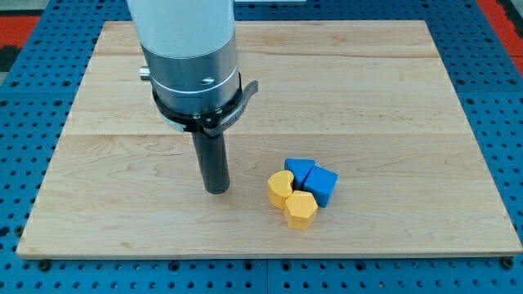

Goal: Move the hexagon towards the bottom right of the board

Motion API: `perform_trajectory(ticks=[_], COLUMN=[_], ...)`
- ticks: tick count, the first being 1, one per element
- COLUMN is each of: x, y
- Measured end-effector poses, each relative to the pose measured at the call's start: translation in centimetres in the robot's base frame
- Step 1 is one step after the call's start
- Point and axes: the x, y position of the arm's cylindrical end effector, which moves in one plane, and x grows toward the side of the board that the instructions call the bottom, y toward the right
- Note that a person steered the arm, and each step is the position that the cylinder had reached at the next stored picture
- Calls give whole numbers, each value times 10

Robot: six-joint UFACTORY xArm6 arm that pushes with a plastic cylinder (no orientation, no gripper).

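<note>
A yellow hexagon block (pixel 301 210) lies on the wooden board, right of centre toward the view's bottom. It touches a second yellow block (pixel 280 189) of rounded shape on its upper left. Two blue blocks sit just behind: a blue cube (pixel 321 185) to the hexagon's upper right and a smaller blue block (pixel 298 171) above. The four form a tight cluster. My tip (pixel 216 190) rests on the board to the left of the cluster, about a block's width from the rounded yellow block, touching none of them.
The wooden board (pixel 392 98) lies on a blue perforated table (pixel 498 106). The arm's large white and grey body (pixel 186 57) hangs over the board's upper left part and hides the board behind it.
</note>
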Motion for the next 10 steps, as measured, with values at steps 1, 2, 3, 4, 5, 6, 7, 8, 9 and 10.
perform_trajectory(ticks=[1,2,3,4,5,6,7,8,9,10], x=[0,0,0,1,1,16,39,39,39,41], y=[0,3,4,4,3,8,41,115,148,147])
